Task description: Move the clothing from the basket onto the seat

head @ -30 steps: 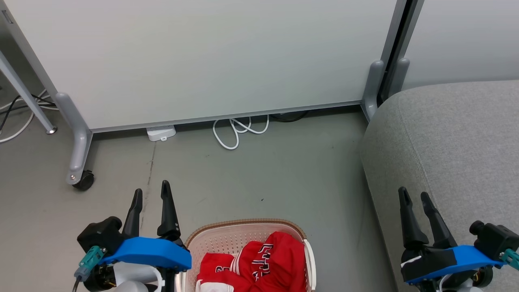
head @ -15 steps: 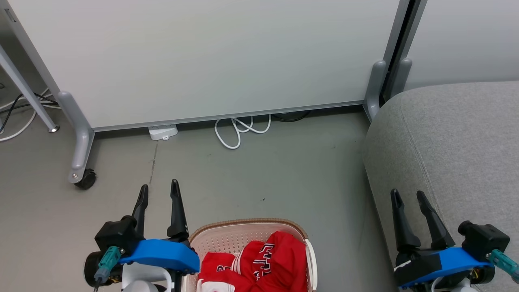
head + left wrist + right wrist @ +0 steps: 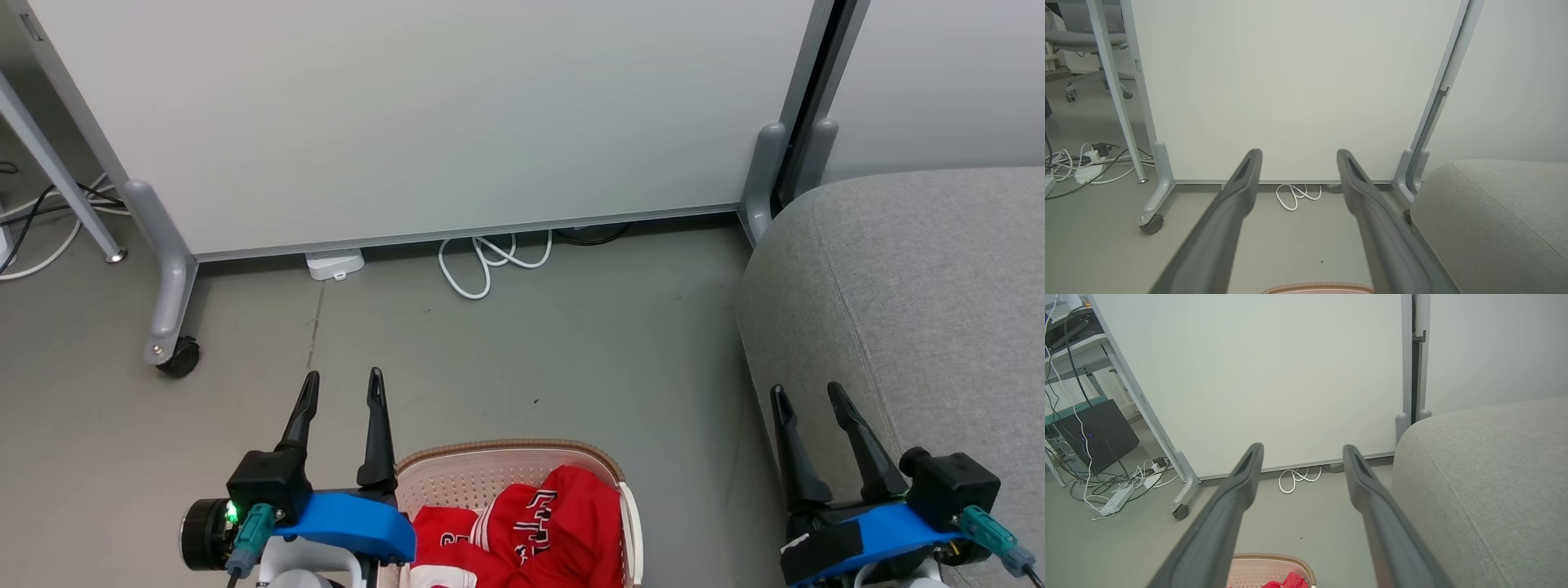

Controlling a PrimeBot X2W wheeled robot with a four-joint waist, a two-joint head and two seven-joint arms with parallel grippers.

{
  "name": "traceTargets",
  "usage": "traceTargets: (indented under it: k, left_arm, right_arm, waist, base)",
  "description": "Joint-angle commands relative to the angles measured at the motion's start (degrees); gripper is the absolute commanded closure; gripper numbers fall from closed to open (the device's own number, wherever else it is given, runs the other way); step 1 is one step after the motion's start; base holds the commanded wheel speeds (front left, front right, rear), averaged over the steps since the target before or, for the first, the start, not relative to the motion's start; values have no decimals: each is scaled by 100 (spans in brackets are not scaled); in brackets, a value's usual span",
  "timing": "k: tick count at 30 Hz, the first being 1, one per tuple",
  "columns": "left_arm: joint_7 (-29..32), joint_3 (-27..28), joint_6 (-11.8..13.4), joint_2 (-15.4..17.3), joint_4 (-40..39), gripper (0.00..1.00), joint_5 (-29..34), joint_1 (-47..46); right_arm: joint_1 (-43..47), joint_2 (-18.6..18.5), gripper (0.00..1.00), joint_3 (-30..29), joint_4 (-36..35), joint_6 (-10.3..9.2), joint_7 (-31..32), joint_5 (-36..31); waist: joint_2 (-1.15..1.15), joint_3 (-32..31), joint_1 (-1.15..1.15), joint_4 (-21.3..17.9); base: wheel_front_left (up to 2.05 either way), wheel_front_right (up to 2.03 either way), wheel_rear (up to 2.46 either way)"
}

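Observation:
The cream basket [image 3: 490, 478] with its brown rim stands on the floor at the bottom centre of the head view, and its rim [image 3: 1318, 289] peeks into the left wrist view. Red clothing [image 3: 539, 531] with white stripes and black-and-white lettering lies bunched inside; a scrap of the red fabric [image 3: 1286, 582] also appears in the right wrist view. The grey seat [image 3: 922, 310] fills the right side. My left gripper [image 3: 341, 384] hovers open just left of the basket. My right gripper [image 3: 807, 394] hangs open over the seat's front-left edge. Both hold nothing.
A white partition panel [image 3: 424, 114] on grey wheeled feet [image 3: 171, 351] closes off the far side. A coiled white cable [image 3: 490, 261] and a small white box [image 3: 335, 265] lie at its base. More cables and a power strip [image 3: 1118, 498] sit far left. Grey floor [image 3: 531, 351] lies between basket and panel.
The whole head view has shifted slightly, so the camera moved. My left gripper has swung right, toward the basket, and my right gripper has edged left. Both stay open.

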Motion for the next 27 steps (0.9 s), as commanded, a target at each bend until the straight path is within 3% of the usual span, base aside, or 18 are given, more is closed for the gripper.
traceTargets:
  k: [1,27]
  left_arm:
    - [-44,-10,-3,23,-9,0,103,-105]
    - [-324,-120,-55,-44,109,0,1210,-86]
  right_arm:
    - [42,-35,0,10,-8,12,-28,-105]
    - [79,-39,0,92,51,15,-318,-1164]
  waist:
    - [0,0,0,3]
    - [0,3,0,68]
  base:
    - [0,0,0]
    - [0,0,0]
